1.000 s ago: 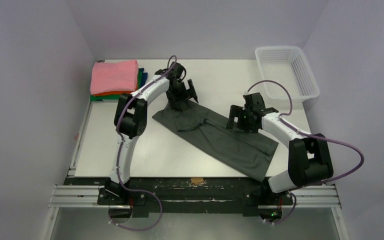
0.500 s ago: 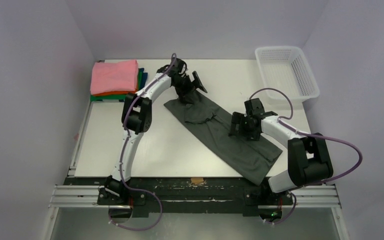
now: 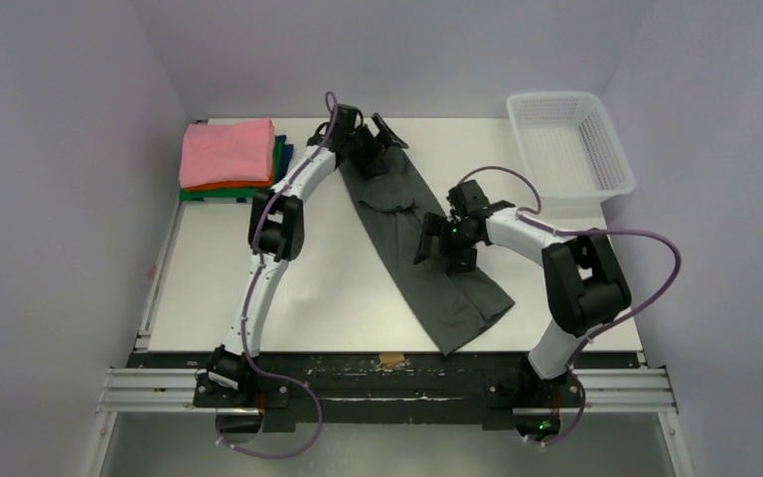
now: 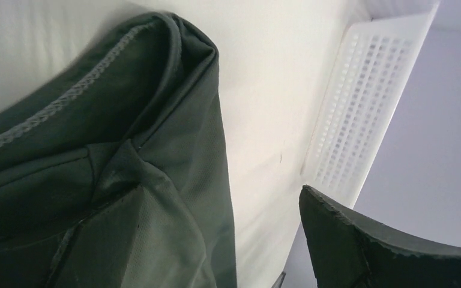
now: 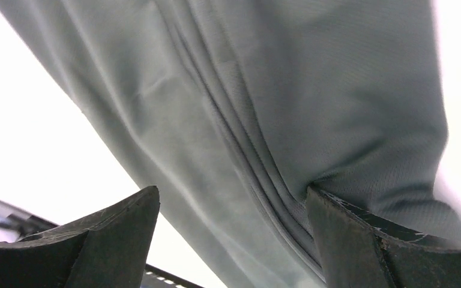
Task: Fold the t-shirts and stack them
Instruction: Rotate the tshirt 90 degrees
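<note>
The charcoal-grey t-shirt (image 3: 452, 303) lies as a long narrow strip running from the table's far middle towards the near edge. My left gripper (image 3: 376, 149) is at its far end with its jaws wide open. In the left wrist view the cloth (image 4: 126, 198) bunches on the left, and both fingers show. My right gripper (image 3: 437, 246) is open on the strip's right edge at mid-length. Its fingers straddle a hem fold of the shirt (image 5: 306, 90). The folded pink shirt (image 3: 227, 149) tops a stack with orange (image 3: 221, 185) and green (image 3: 209, 195) below.
A white mesh basket (image 3: 568, 144) stands at the far right corner; it also shows in the left wrist view (image 4: 360, 102). The stack sits at the far left corner. The table's near edge has a black rail (image 3: 387, 373).
The grey shirt has swung from a diagonal lie to nearly front-to-back. My left gripper moved farther back and right with its end. My right gripper moved left along the cloth.
</note>
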Controlling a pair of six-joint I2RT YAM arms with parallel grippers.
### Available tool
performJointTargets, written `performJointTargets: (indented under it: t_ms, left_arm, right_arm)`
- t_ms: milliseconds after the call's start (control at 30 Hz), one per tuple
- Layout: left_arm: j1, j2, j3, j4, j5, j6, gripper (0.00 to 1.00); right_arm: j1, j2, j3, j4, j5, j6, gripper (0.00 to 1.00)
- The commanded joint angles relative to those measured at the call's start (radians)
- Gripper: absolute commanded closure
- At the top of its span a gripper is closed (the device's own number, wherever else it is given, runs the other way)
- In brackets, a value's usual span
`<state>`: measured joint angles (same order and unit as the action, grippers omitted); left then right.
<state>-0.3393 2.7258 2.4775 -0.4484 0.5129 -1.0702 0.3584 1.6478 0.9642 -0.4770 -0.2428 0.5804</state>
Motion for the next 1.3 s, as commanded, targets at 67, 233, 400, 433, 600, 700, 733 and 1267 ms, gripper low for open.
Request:
performJointTargets:
  t_ms: [67,233,400,433,600,700,733,1267]
  left_arm:
    - [0.066,0.083,0.083,0.209,-0.149,-0.108,0.0]
    - [0.066,0.105,0.12,0.244,-0.236,-0.097,0.0]
    - [0.063,0.129,0.125,0.288,-0.277,-0.123,0.0]
    - [0.061,0.133,0.127,0.295,-0.28,-0.124,0.0]
    - [0.032,0.122,0.126,0.309,-0.292,-0.1,0.0]
    - [0.029,0.09,0.118,0.297,-0.246,-0.044,0.0]
    - [0.029,0.067,0.107,0.283,-0.239,-0.007,0.0]
    - [0.043,-0.84,-0.539,-0.014,-0.358,0.432,0.0]
  right_arm:
    - [0.12,0.2,0.157,-0.021,-0.121,0.116,0.09]
    - [0.187,0.255,0.205,0.013,-0.154,0.154,0.09]
    - [0.252,0.216,0.121,0.176,-0.154,0.309,0.09]
    - [0.272,0.201,0.107,0.203,-0.138,0.332,0.09]
    - [0.359,0.13,0.092,0.246,-0.028,0.372,0.08]
    - [0.359,0.095,0.056,0.263,-0.01,0.396,0.08]
    - [0.359,0.08,0.047,0.263,0.0,0.393,0.08]
    - [0.342,-0.03,0.31,0.049,0.287,-0.038,0.06]
